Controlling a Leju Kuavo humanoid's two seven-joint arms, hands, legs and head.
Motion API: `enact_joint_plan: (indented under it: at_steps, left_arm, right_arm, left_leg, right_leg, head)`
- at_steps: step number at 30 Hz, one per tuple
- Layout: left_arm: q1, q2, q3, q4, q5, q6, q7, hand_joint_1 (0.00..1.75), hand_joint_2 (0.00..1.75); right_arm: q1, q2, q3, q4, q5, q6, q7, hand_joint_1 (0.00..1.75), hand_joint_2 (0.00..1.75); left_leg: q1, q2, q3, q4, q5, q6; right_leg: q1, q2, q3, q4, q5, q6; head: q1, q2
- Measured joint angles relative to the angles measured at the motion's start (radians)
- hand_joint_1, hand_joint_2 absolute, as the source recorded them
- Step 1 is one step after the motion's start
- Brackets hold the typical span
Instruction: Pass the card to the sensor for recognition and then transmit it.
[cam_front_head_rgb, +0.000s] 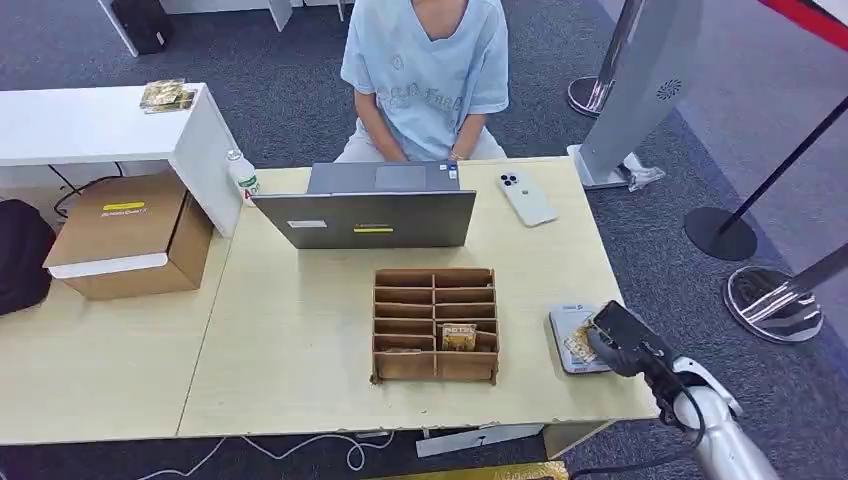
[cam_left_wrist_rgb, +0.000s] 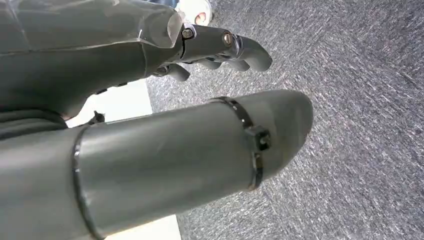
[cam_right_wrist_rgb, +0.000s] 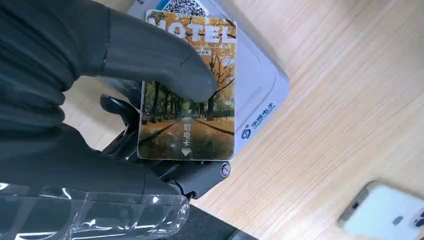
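Right hand (cam_right_wrist_rgb: 100, 115) pins card (cam_right_wrist_rgb: 192, 125) between thumb and fingers (cam_right_wrist_rgb: 200, 177) over sensor (cam_right_wrist_rgb: 260, 85).

A grey speckled carpet (cam_front_head_rgb: 300, 90) covers the floor. A light wooden counter (cam_front_head_rgb: 290, 340) fills the near middle, with a second pale counter (cam_front_head_rgb: 90, 370) butted against its left side. Far left stands a white desk (cam_front_head_rgb: 90, 125). On the right, a grey slanted kiosk stand (cam_front_head_rgb: 645, 80) rises from the carpet, and near it are barrier posts with round metal bases (cam_front_head_rgb: 775, 300). The light is even and soft.
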Motion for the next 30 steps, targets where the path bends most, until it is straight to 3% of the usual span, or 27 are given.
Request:
enact_joint_plan:
  at_steps: [3,10,19,25,27,30]
  left_arm:
    - [0.0,0.0,0.0,0.0,0.0,0.0,0.0,0.0,0.0]
    - [0.0,0.0,-0.005,0.0,0.0,0.0,-0.002,0.0,0.0]
    - [0.0,0.0,-0.005,0.0,0.0,0.0,-0.003,0.0,0.0]
    - [0.0,0.0,-0.005,0.0,0.0,0.001,-0.001,0.0,0.0]
    - [-0.001,0.0,-0.005,0.0,0.0,0.002,0.0,0.0,0.0]
    - [-0.002,0.0,-0.005,0.0,0.0,0.001,0.001,0.0,0.0]
  right_arm:
    - [0.007,0.002,0.0,-0.009,-0.023,0.008,-0.007,1.75,1.75]
    - [0.052,0.005,-0.042,-0.064,-0.259,0.152,-0.091,1.75,1.75]
    - [0.059,0.004,-0.095,-0.161,-0.446,0.187,-0.153,1.75,1.75]
    - [0.012,0.02,-0.123,-0.228,-0.414,0.073,-0.2,1.75,1.75]
    - [-0.009,0.036,-0.123,-0.253,-0.328,-0.017,-0.222,1.75,1.75]
    - [-0.048,0.073,-0.107,-0.298,-0.094,-0.207,-0.248,1.75,1.75]
  left_leg:
    - [0.0,0.0,0.0,0.0,0.0,0.0]
    - [0.0,0.0,0.0,0.0,0.0,0.0]
    - [0.0,0.0,0.0,0.0,0.0,0.0]
    - [0.0,0.001,0.0,0.0,0.0,0.0]
    - [0.0,0.001,0.0,0.0,0.0,0.0]
    - [0.0,0.001,0.0,0.0,0.0,0.0]
  right_leg:
    - [0.0,0.0,0.0,0.0,0.0,0.0]
    - [0.0,0.0,0.0,0.0,0.0,0.0]
    - [0.0,0.0,0.0,0.0,0.0,0.0]
    - [0.0,0.0,0.0,0.0,0.0,0.0]
    - [0.0,0.001,0.0,0.0,0.0,0.0]
    - [0.0,0.001,0.0,0.001,0.0,0.0]
  head:
    - [0.0,0.0]
    - [0.0,0.0]
    - [0.0,0.0]
    - [0.0,0.0]
    - [0.0,0.0]
    - [0.0,0.0]
